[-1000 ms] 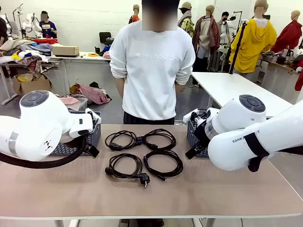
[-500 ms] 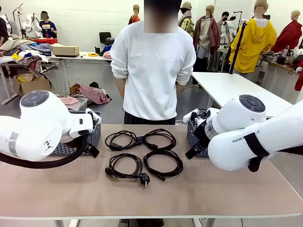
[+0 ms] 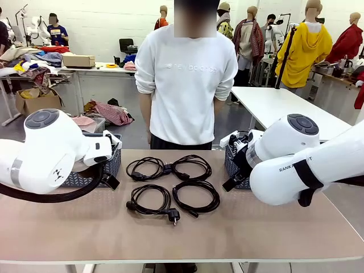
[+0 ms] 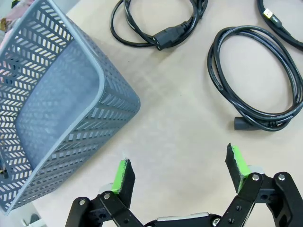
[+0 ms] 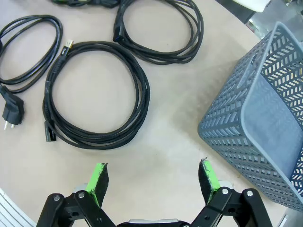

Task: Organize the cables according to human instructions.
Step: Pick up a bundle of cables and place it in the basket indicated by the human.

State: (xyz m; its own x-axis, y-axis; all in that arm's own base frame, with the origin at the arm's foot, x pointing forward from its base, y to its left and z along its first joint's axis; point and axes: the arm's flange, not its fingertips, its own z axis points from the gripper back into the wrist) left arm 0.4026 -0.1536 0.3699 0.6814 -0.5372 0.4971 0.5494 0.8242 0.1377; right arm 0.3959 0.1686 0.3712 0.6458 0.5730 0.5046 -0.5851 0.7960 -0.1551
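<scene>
Room: workshop with white walls; clothes (image 3: 28,62) heaped on a side table (image 3: 96,68) at 10 o'clock, a white table (image 3: 273,105) at 2 o'clock.
Desk (image 3: 85,227): tan top across the front view, carrying the cables and two baskets.
Person (image 3: 185,85): stands at the desk's far edge, 12 o'clock of the cables, facing the robot, arms drawn back, hands hidden behind the body.
Cables (image 3: 168,169): four black coils in a two-by-two block at desk centre, all lying flat, none held.
Far pair: far-left coil (image 3: 138,169) and far-right coil (image 3: 192,166) side by side, their plugs meeting between them.
Near pair: near-left coil (image 3: 149,200) at 7 o'clock of the block, its plug (image 3: 173,215) pointing to 5 o'clock; near-right coil (image 3: 196,196) just beside it.
Left basket (image 3: 111,165): grey mesh, at 9 o'clock of the cables, partly behind the left arm.
Right basket (image 3: 230,165): grey mesh, at 3 o'clock of the cables, partly behind the right arm.
Left end effector (image 4: 182,172): jaws spread wide, gripping nothing, over bare desk; in its wrist view the basket sits at 9 o'clock and coils lie at 12 and 2 o'clock, apart from the pads.
Right end effector (image 5: 154,182): jaws spread wide, gripping nothing, over bare desk; in its wrist view the basket sits at 3 o'clock, one coil at 10 o'clock, another at 12 o'clock.
</scene>
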